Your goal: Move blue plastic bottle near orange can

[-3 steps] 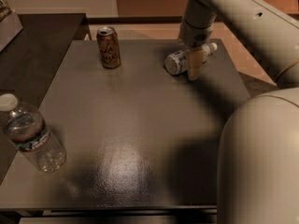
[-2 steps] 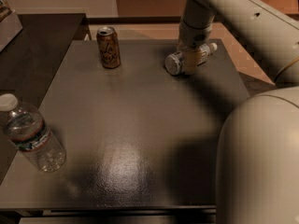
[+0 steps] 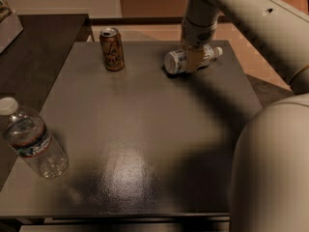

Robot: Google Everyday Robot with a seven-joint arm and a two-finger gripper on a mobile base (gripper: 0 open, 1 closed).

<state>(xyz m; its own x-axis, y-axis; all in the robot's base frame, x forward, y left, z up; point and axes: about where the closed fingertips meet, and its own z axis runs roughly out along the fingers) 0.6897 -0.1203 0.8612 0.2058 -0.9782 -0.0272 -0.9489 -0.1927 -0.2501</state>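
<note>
The blue plastic bottle (image 3: 175, 61) lies on its side at the far right of the dark table (image 3: 145, 129), white cap pointing right. My gripper (image 3: 193, 63) reaches down from above and is shut across the bottle's middle, with one tan finger (image 3: 193, 58) in front of it. The orange can (image 3: 112, 49) stands upright at the far left of the table, about a bottle's length to the left of the bottle.
A larger clear water bottle (image 3: 30, 140) stands at the table's front left edge. A darker counter (image 3: 34, 47) adjoins the table on the left. My arm's bulky lower body (image 3: 270, 173) fills the front right corner.
My gripper has closed around the bottle, and the bottle has shifted a little to the left, toward the can. The can and the water bottle have not moved.
</note>
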